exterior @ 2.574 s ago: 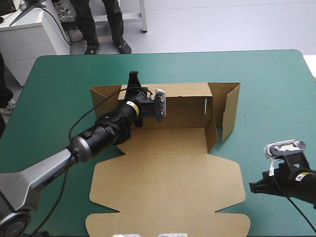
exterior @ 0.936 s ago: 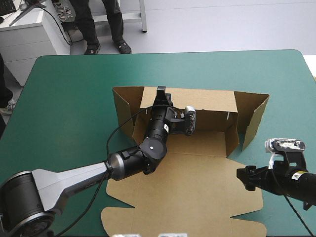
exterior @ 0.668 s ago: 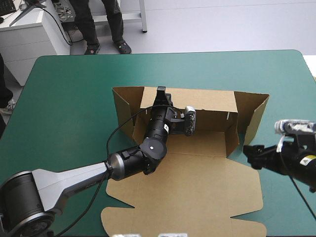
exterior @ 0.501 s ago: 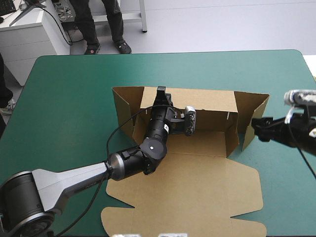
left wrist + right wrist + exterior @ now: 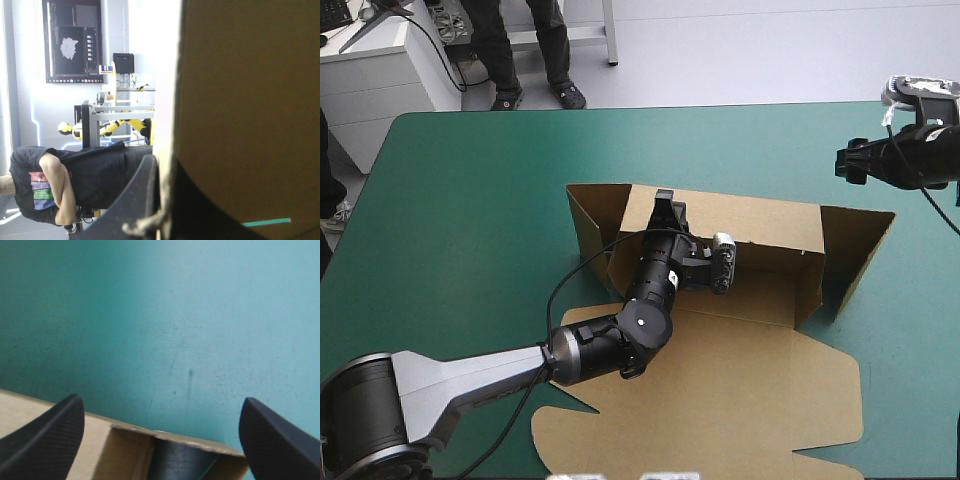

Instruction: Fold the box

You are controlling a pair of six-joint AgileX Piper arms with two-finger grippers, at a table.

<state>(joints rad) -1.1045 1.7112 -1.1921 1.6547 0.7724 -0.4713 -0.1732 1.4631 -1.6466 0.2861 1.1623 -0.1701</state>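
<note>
Hiding one finger under the top panel of the box (image 5: 720,380), your left gripper (image 5: 663,206) pinches it; right gripper (image 5: 160,399) gapes, empty

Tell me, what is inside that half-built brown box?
Only the left gripper, clamped on the top panel of the box, with its arm lying across the bare brown floor. The patch of floor under that arm is covered.

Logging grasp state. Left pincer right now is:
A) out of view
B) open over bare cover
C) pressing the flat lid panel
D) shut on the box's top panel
D: the left pincer is clamped on the front edge of the box top panel, with the board between its fingers in the wrist view.
</note>
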